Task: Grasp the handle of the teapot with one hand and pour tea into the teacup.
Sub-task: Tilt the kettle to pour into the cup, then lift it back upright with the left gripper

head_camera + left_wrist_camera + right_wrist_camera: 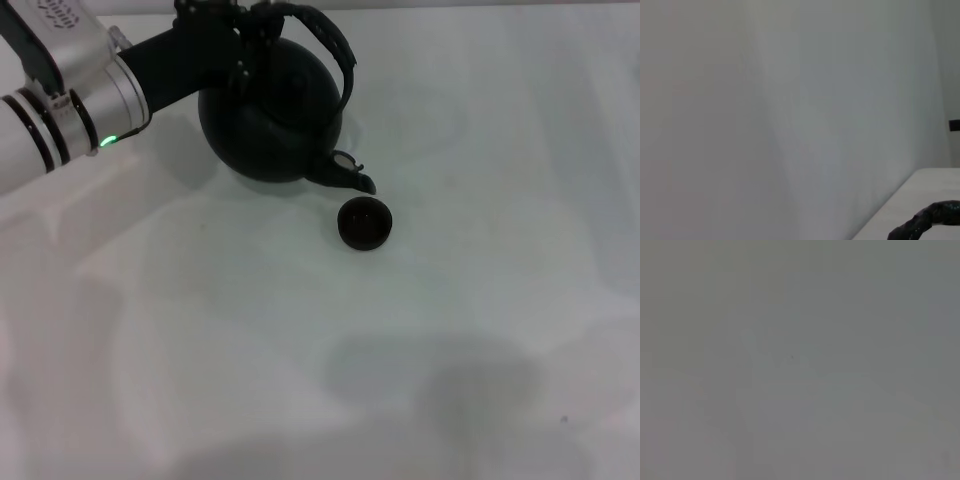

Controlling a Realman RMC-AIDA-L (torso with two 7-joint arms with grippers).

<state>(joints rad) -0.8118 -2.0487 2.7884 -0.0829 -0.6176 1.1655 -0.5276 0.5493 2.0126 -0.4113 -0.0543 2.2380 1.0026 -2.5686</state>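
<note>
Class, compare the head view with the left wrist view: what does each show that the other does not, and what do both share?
Only the head view shows the teapot tipped with its spout over the teacup, and the left gripper at the handle; the right arm is out of sight. Only the left wrist view shows a blank wall beyond the table's edge. Both share the white table and part of that dark, rough handle.
</note>
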